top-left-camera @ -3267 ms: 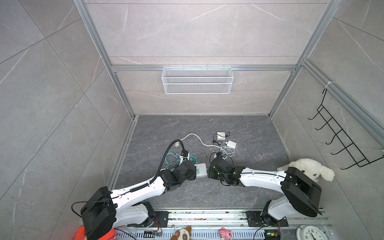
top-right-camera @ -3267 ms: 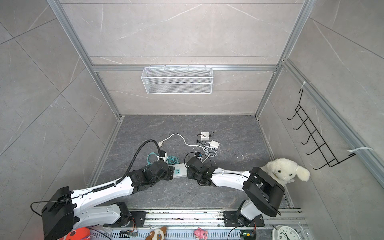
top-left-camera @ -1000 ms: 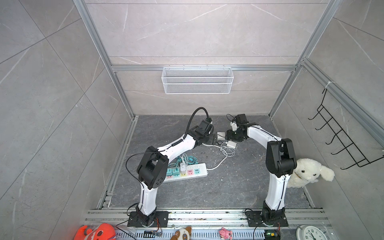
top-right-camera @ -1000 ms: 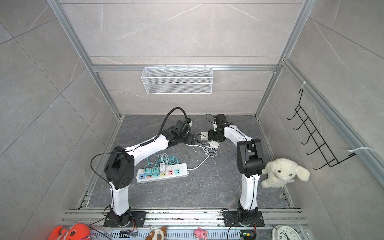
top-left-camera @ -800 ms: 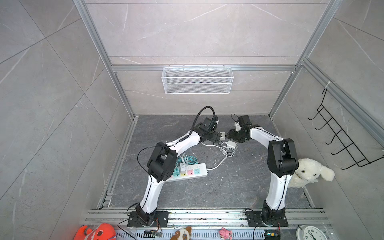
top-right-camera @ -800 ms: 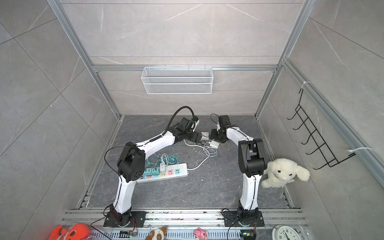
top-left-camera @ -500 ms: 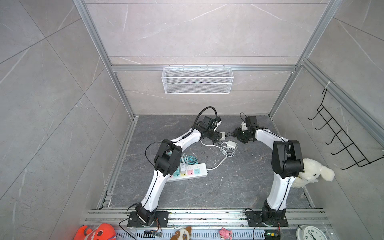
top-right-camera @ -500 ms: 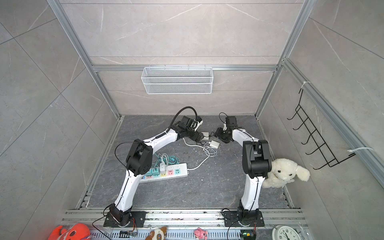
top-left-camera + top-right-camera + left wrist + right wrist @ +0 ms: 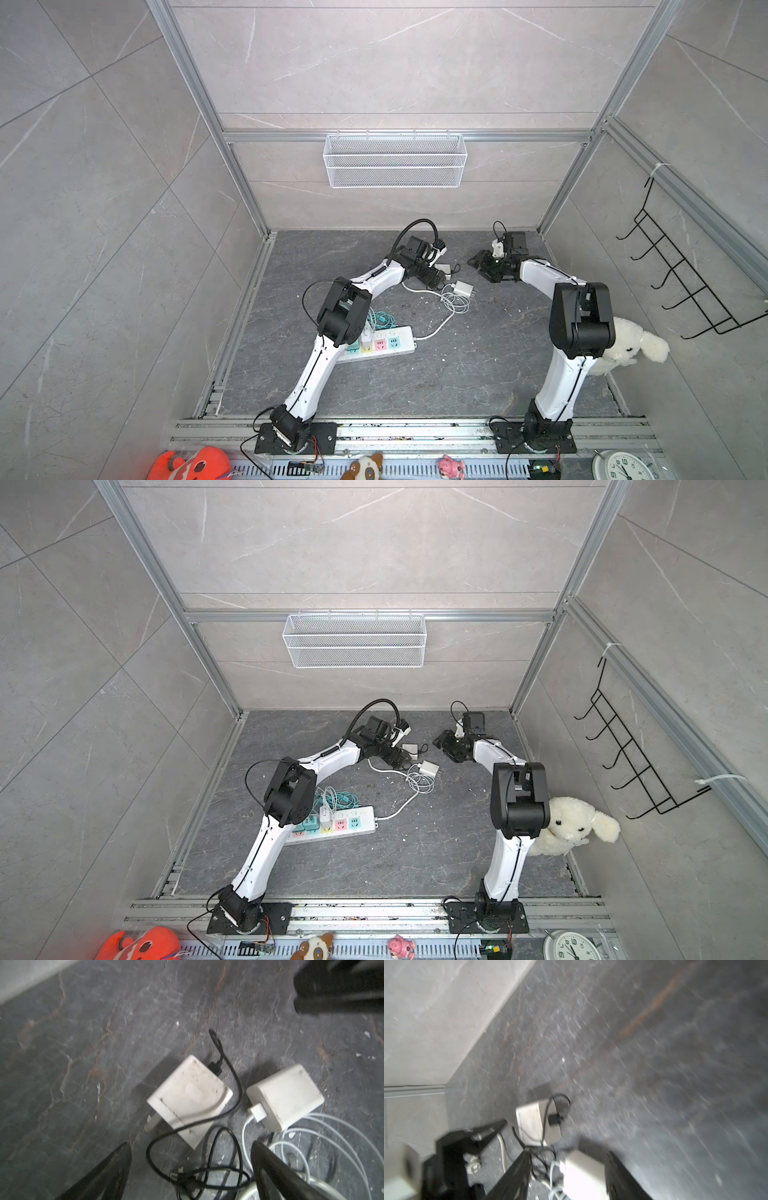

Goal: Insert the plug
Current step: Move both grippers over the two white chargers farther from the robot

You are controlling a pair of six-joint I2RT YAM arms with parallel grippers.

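Plug [image 9: 187,1095] flat, cable end [image 9: 215,1066] pointing away from left hand [image 9: 189,1144]

The left plug [image 9: 444,267] and right plug [image 9: 462,287] lie side by side at the far middle of the floor [image 9: 457,374]. The power strip [image 9: 395,345] lies nearer, to their left. The toy dog [image 9: 631,349] sits by the right wall.

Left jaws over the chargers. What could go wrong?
Black cable drapes over its charger: the open left gripper may clamp cable too. The white-cable charger lies close beside it; a jaw could knock it. Power strip lies by the left elbow; trailing cable could snag en route.
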